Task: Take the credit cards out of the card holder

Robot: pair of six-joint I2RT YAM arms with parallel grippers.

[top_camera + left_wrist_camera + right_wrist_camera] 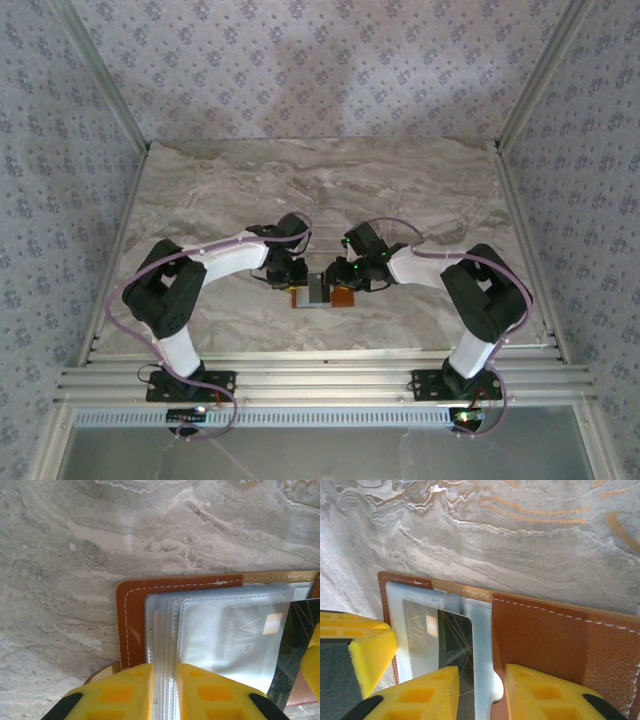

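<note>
- The card holder is lying open on the table, between the two arms.
- The left fingers are pinching its stack of clear sleeves.
- The right fingers are standing apart astride a sleeve edge, gripping nothing.
- A credit card marked VIP is sitting partly out of its sleeve.

1. Table top: marble-look, grey-beige w/ darker veins; orange-ish streaks in rt wrist view.
2. Walls: back + both sides, pale wallpaper, small rptd floral motif.
3. Frame posts: alum., slanting at rear corners.
4. Rails: alum., horiz., along near edge.
5. Slotted strip: grey, just below rails.
</note>
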